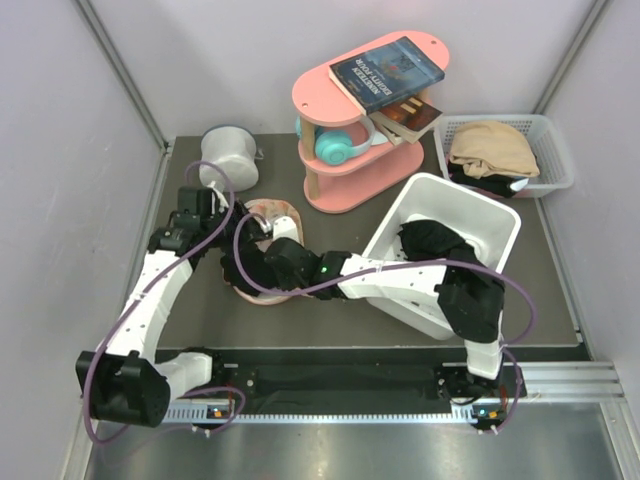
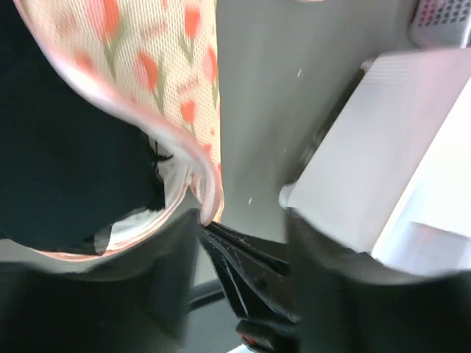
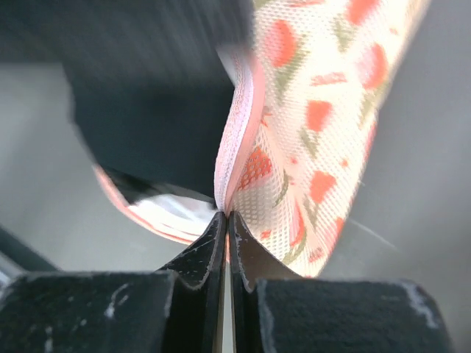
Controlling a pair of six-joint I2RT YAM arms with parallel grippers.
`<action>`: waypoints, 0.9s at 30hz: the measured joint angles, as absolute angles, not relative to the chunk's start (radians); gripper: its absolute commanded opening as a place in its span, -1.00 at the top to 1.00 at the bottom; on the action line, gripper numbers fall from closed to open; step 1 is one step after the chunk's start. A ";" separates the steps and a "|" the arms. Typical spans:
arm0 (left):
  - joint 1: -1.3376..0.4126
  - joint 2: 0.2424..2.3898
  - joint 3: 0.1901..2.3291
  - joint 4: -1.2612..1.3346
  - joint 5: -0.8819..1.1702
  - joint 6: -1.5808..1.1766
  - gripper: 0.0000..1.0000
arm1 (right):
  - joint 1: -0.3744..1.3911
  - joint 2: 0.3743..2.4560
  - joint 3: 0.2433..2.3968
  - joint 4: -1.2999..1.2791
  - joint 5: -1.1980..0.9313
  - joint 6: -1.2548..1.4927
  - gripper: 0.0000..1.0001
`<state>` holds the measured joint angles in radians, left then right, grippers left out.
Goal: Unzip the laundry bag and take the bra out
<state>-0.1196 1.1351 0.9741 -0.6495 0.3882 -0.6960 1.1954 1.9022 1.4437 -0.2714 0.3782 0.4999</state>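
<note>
The laundry bag (image 1: 272, 212) lies at the table's middle left, beige-pink mesh with red tulip print. It also shows in the left wrist view (image 2: 158, 66) and the right wrist view (image 3: 324, 110). Its mouth gapes and a black bra (image 2: 66, 147) shows inside it, also seen in the right wrist view (image 3: 147, 110). My right gripper (image 3: 228, 215) is shut on the bag's pink rim (image 3: 239, 140); in the top view it (image 1: 265, 258) sits over the bag. My left gripper (image 2: 243, 220) is open, its jaws straddling the right gripper's fingers (image 2: 246, 257) at the rim; in the top view it (image 1: 240, 268) sits at the bag's left side.
A tilted white bin (image 1: 480, 215) with dark clothes stands right of the bag, close to my right arm, and shows in the left wrist view (image 2: 383, 169). A white-grey cylindrical container (image 1: 230, 155) stands behind the bag. A pink shelf (image 1: 365, 140) with books and a slotted basket (image 1: 545, 150) of clothes stand at the back.
</note>
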 measured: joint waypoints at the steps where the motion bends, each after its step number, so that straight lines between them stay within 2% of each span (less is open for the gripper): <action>1: -0.120 1.134 0.991 -0.651 0.377 -0.693 -0.42 | 1.192 1.892 1.426 -0.281 0.392 0.506 1.00; 3: -0.118 1.131 1.023 -0.657 0.355 -0.684 -0.58 | 1.182 1.858 1.387 -0.297 0.407 0.527 1.00; 6: -0.104 1.117 1.056 -0.667 0.330 -0.667 -0.65 | 1.150 1.791 1.333 -0.316 0.427 0.560 1.00; 11: -0.032 1.109 1.074 -0.694 0.315 -0.620 -0.68 | 1.053 1.678 1.252 -0.336 0.455 0.619 1.00; 16: 0.046 1.110 1.067 -0.730 0.310 -0.575 -0.69 | 0.971 1.654 1.231 -0.388 0.460 0.680 1.00; 27: 0.103 1.111 1.055 -0.803 0.240 -0.463 -0.77 | 0.963 1.694 1.232 -0.560 0.462 0.737 1.00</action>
